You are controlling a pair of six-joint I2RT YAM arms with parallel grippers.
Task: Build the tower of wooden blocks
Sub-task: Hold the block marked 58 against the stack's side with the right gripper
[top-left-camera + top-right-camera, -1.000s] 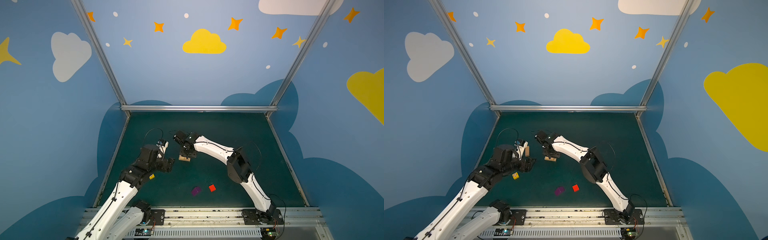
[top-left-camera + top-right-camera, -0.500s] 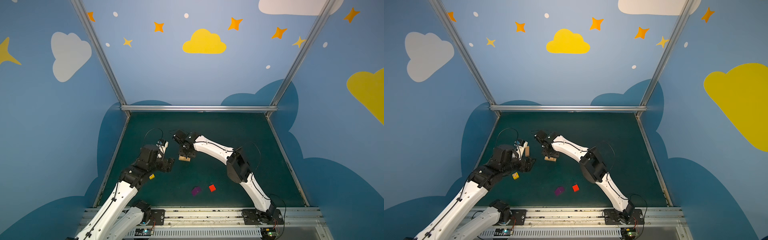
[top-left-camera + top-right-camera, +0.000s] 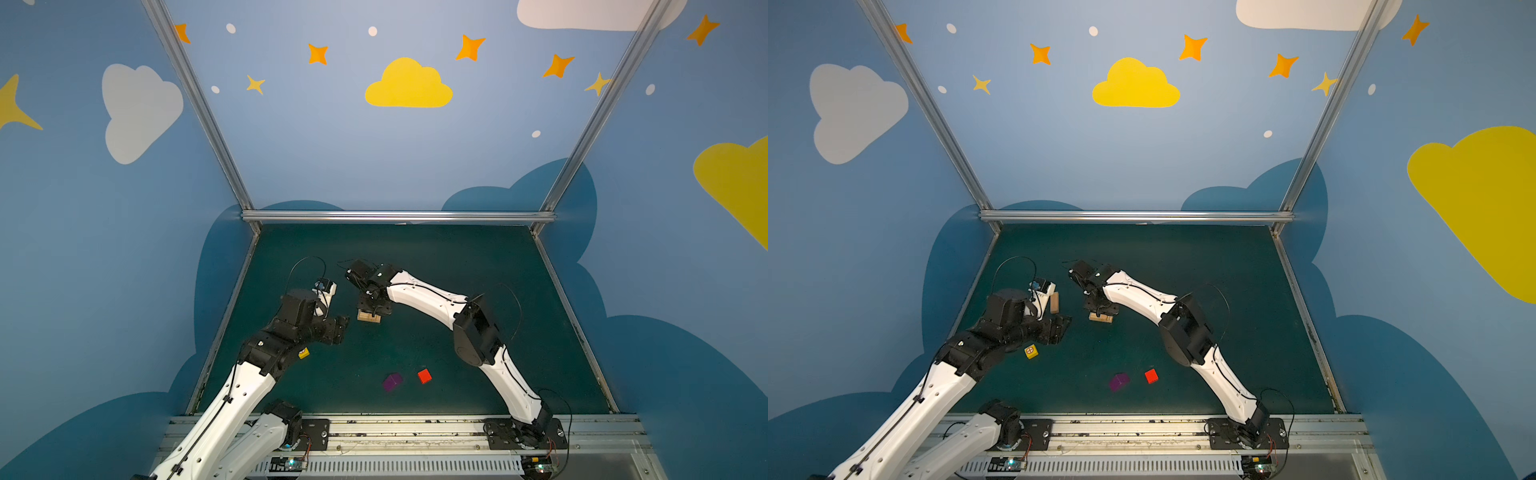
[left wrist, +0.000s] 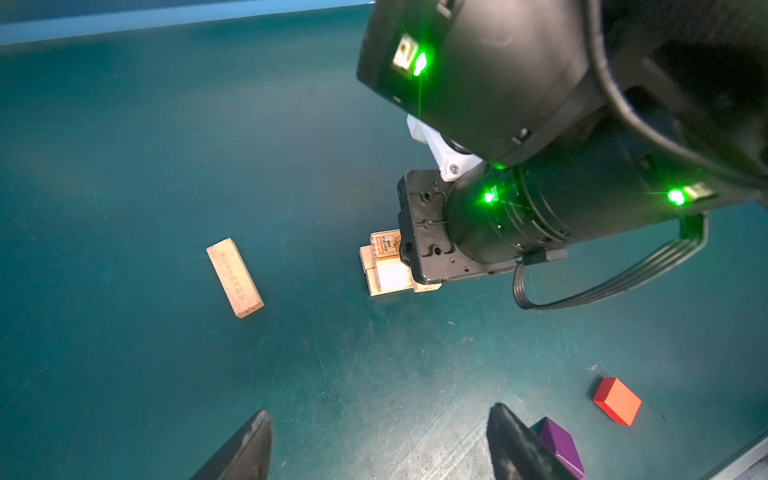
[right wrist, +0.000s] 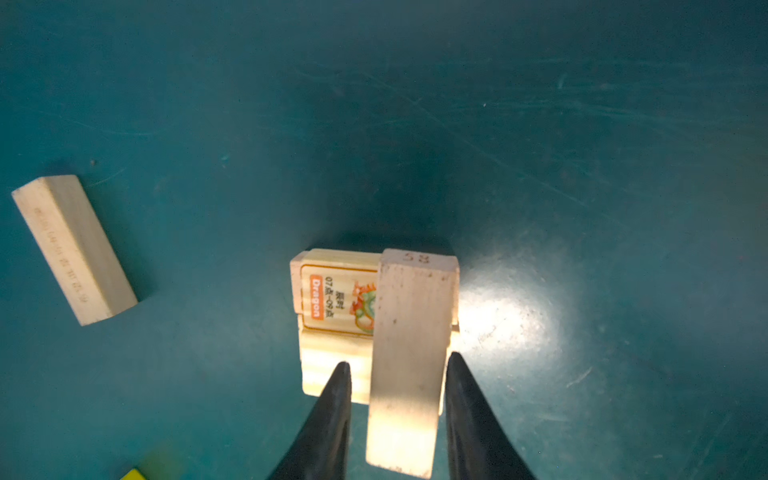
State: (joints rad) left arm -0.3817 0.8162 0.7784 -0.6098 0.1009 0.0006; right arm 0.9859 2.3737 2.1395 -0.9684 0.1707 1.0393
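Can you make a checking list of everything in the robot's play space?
Surface: green mat, scratched.
Job's things: small plank stack; plain plank on top; loose plank apart; yellow cube, red cube, purple cube loose.
Clutter: nothing seen.
Grippers: right gripper open, straddling the plain plank; left gripper open, empty.
Cables: black cables on both arms, clear of blocks.
Surroundings: blue walls with clouds and stars; metal frame.
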